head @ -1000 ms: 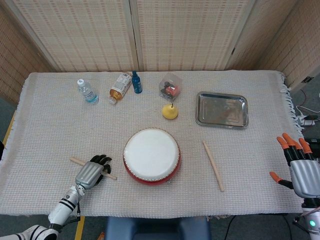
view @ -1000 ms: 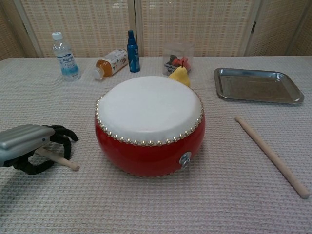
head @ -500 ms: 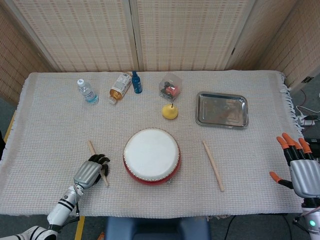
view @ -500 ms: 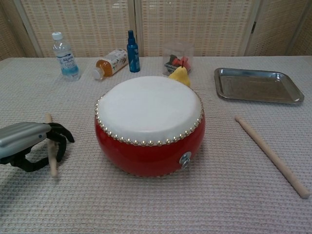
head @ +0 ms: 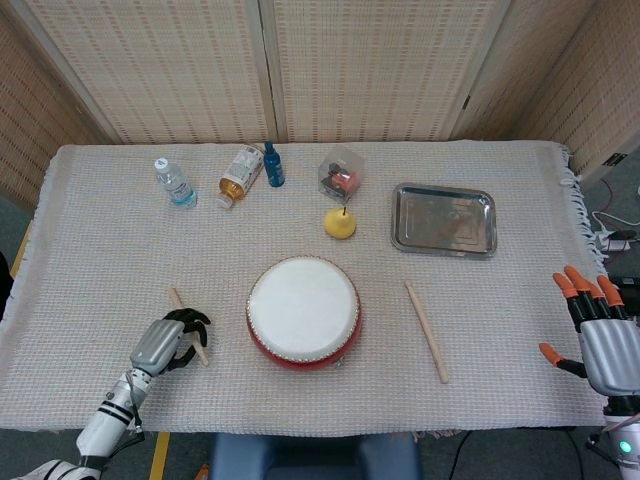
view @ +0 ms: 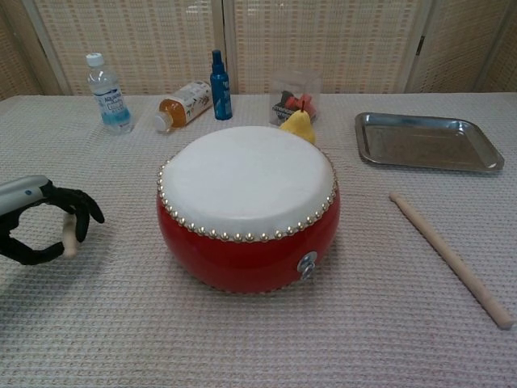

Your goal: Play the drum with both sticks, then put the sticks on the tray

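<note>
a woven cream tablecloth [head: 120,250] covers the whole table, with slatted screens standing behind it across the top of the frame. the red drum [head: 304,313] with its white skin sits at the centre, low in the head view and filling the middle of the chest view [view: 246,206]. the steel tray [head: 444,219] lies flat to the upper right of the drum, well apart from it.

the right hand [head: 598,334] hangs at the right edge of the frame, off the cloth, its orange-tipped fingers [head: 573,283] spread and holding nothing. the left hand [head: 165,341] sits at the lower left, its dark fingers curled around a drumstick [head: 187,325]; in the chest view the same hand [view: 36,226] is at the left edge with the stick [view: 69,232] showing between the curled fingers. whether that stick touches the cloth i cannot tell.

the other drumstick [head: 426,331] lies loose on the cloth just right of the drum, running from upper left to lower right, below the tray and apart from it.

along the upper left stand a clear water bottle [head: 174,183], an orange drink bottle [head: 240,176] tipped on its side and a small blue bottle [head: 273,165] upright beside it. a clear plastic box [head: 341,173] sits right of those, and a yellow pear [head: 340,222] stands just below it, between the box and the drum.
</note>
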